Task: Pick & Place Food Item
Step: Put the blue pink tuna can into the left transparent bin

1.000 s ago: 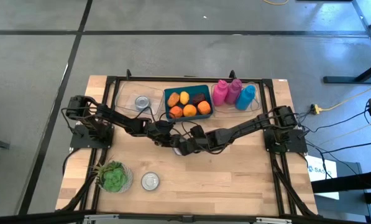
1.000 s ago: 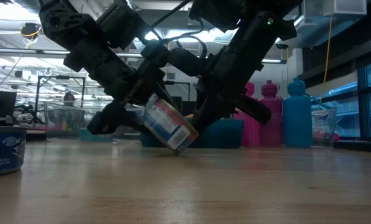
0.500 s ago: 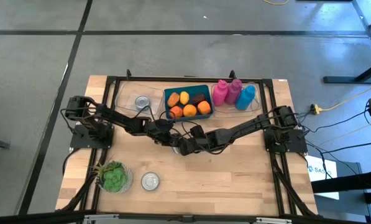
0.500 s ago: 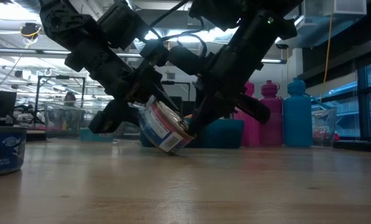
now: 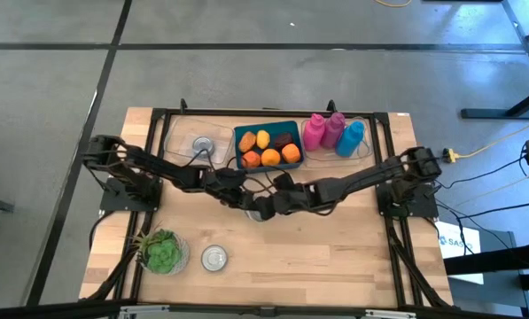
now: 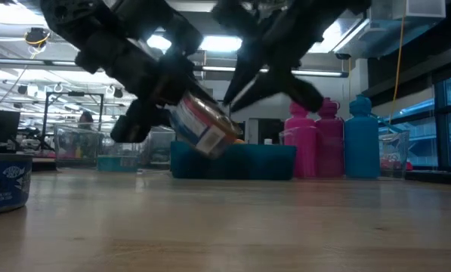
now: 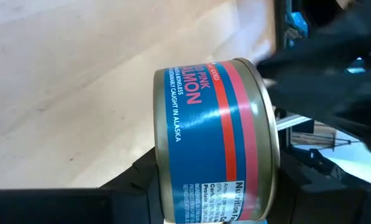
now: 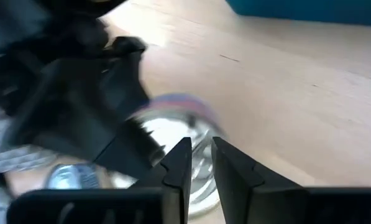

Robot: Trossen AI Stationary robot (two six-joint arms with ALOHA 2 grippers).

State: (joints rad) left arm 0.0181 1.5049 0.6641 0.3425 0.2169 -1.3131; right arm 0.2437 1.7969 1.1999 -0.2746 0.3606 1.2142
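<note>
While my left gripper [image 7: 216,186] clamps the salmon can [image 7: 215,140] clear of mid-table, tilted | right gripper [image 8: 199,163] nearest, fingers narrowly apart, seemingly off it | blue tray [image 5: 268,146] toward far edge.

Both arms are built from dark, near-black links joined by rounded, bulky joint housings. Each arm rises from a black, square base plate at its own side. Thin black cables run in loose loops along the links and gather near the wrists. The left pincer [image 7: 217,205] has two flat, matte black fingers with squared edges. The right pincer [image 8: 199,163] ends in two narrow black fingers, angular and tapering, mounted on a broad, flat black crossbar.
</note>
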